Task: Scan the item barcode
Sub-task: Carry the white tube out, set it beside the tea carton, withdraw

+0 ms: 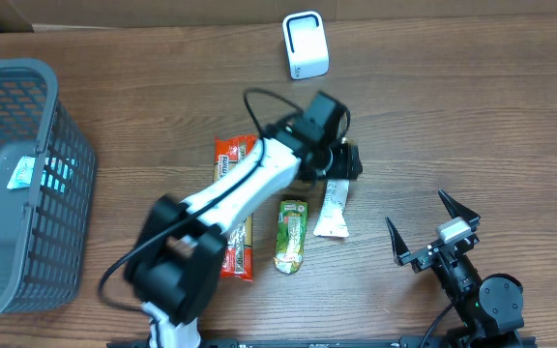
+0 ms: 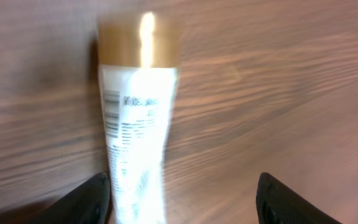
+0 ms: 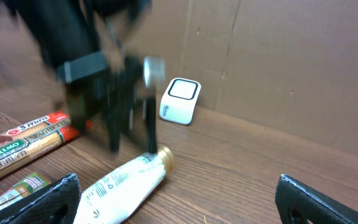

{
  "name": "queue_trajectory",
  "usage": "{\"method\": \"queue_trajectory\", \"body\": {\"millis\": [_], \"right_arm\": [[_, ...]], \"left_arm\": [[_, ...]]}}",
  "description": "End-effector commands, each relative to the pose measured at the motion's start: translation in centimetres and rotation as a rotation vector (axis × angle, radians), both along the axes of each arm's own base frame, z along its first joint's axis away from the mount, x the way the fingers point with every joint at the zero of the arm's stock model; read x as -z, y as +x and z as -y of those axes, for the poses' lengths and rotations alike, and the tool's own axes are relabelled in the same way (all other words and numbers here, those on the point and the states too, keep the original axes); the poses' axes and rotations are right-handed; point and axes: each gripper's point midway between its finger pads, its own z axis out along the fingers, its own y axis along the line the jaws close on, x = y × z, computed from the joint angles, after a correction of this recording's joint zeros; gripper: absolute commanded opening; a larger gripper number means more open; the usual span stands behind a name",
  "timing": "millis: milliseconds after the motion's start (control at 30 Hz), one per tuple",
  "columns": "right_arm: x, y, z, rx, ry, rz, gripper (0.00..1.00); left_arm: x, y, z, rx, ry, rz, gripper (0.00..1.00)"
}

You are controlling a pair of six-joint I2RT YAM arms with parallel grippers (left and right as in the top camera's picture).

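Now, the step: you are at the tube, and I judge this to be the pick-up that comes ahead of showing the barcode to the scanner.
Item: a white squeeze tube (image 1: 334, 211) with a gold cap lies flat on the wood table (image 1: 472, 106), near the middle, just beside a green snack packet (image 1: 291, 235).
Barcode: the barcode (image 2: 112, 106) faces up, along one long edge of the tube, toward the cap end.
Scanner: the small white scanner (image 1: 306, 44) stands at the far edge, well apart from the tube.
Doing it well: close on the tube's body away from the barcode so your fingers do not cover the stripes. Lift it level, then turn the printed face toward the scanner window.
Left jaws: the left gripper (image 1: 344, 162) hangs over the cap end, jaws spread partway, one finger on either side of the tube. One finger (image 2: 92, 196) sits close against it, and blur hides whether they touch. It pinches nothing.
Right jaws: the right gripper (image 1: 422, 215) sits near the front edge, jaws spread wide, holding and touching nothing.
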Motion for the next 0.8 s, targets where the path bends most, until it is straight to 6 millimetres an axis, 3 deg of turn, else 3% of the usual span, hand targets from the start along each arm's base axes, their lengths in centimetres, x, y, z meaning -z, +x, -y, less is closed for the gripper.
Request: {"method": "queue_trajectory", "body": {"millis": [0,67,167,300,333,367,400,567,700,767], "right_arm": [[0.1,0.0,0.0,0.002,0.008,0.003,1.0],[0.1,0.0,0.0,0.002,0.008,0.003,1.0],[0.1,0.0,0.0,0.002,0.008,0.003,1.0],[0.1,0.0,0.0,0.002,0.008,0.003,1.0],[0.1,0.0,0.0,0.001,0.008,0.003,1.0],[0.1,0.0,0.0,0.001,0.008,0.003,1.0],[0.1,0.0,0.0,0.002,0.008,0.003,1.0],[0.1,0.0,0.0,0.002,0.008,0.003,1.0],[0.1,0.0,0.0,0.002,0.008,0.003,1.0],[0.1,0.0,0.0,0.002,0.008,0.003,1.0]], "left_arm": [[-13.5,3.3,-2.8,-0.003,-0.099,0.295,0.67],[-17.6,3.8,-5.5,-0.033,-0.094,0.375,0.68],[-23.2,4.2,-11.0,-0.116,-0.056,0.492,0.73],[-27.6,3.7,-19.8,-0.297,0.025,0.578,0.79],[-28.3,3.4,-22.1,-0.352,0.042,0.587,0.8],[-29.0,2.8,-25.7,-0.44,0.066,0.596,0.81],[-29.3,2.6,-26.9,-0.471,0.075,0.599,0.81],[-30.4,-0.2,-38.9,-0.775,0.181,0.612,0.82],[-30.6,-2.0,-45.2,-0.933,0.185,0.614,0.85],[-31.0,-2.5,-47.2,-0.98,0.16,0.632,0.85]]}}
